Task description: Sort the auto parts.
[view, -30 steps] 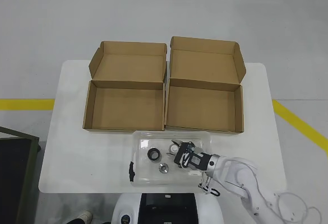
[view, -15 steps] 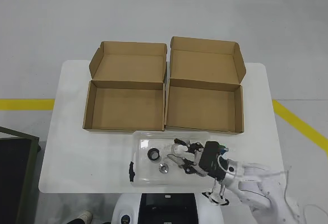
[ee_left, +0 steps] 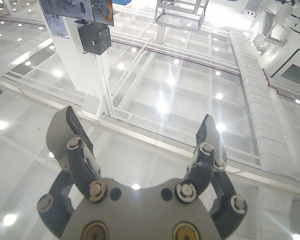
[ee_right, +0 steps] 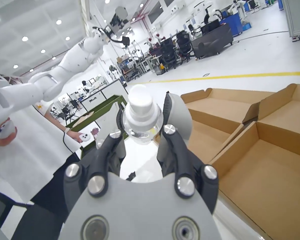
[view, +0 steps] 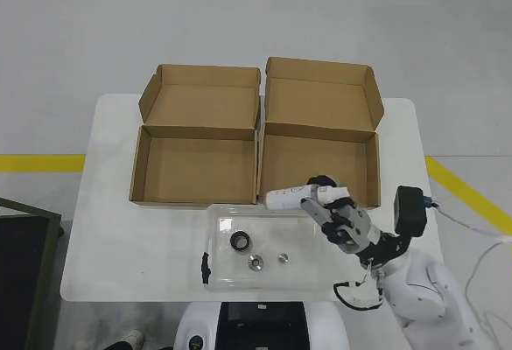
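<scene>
My right gripper [view: 315,196] is shut on a white-capped clear cylindrical part [view: 284,199], held above the tray's far edge, by the front wall of the right cardboard box [view: 312,171]. In the right wrist view the same part [ee_right: 142,116] sits between the fingers of my right gripper [ee_right: 143,119]. In the clear plastic tray [view: 220,271] lie a black ring [view: 240,241], a metal bushing [view: 256,262] and a small metal piece [view: 283,257]. The left cardboard box [view: 194,171] is empty. My left gripper [ee_left: 142,128] is open, holds nothing and points up at the ceiling.
Both boxes [ee_right: 260,166] have their lids folded back toward the table's far edge. Bare white table [view: 115,227] lies left of the tray. Yellow floor tape [view: 28,163] runs past both sides of the table.
My right gripper has lifted the white-capped part out of the tray and carried it up and back toward the right box. The arm has risen.
</scene>
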### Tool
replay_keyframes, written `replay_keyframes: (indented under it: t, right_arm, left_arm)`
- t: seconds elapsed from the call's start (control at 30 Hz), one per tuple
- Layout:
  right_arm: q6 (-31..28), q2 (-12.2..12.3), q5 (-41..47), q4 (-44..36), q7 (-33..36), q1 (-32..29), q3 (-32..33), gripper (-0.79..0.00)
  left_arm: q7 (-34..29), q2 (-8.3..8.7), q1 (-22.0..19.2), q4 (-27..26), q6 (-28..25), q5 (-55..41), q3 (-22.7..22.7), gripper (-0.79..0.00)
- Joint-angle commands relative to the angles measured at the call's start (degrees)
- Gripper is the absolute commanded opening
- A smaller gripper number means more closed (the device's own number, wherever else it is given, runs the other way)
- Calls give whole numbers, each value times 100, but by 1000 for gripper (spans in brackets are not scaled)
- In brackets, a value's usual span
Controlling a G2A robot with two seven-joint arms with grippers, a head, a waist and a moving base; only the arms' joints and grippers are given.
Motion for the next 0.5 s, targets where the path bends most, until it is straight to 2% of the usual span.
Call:
replay_keyframes:
  t: [0.0, 0.2, 0.47]
  right_arm:
    - [113, -28, 197, -36, -152, 50, -64, -785]
    - [372, -119, 957, 106, -454, 174, -294, -785]
    - [385, -188, 1178, 189, -680, 172, -304, -785]
  left_arm:
    - [0, 0, 0, 0, 0, 0, 0, 0]
    - [0, 0, 0, 0, 0, 0, 0, 0]
    - [0, 0, 0, 0, 0, 0, 0, 0]
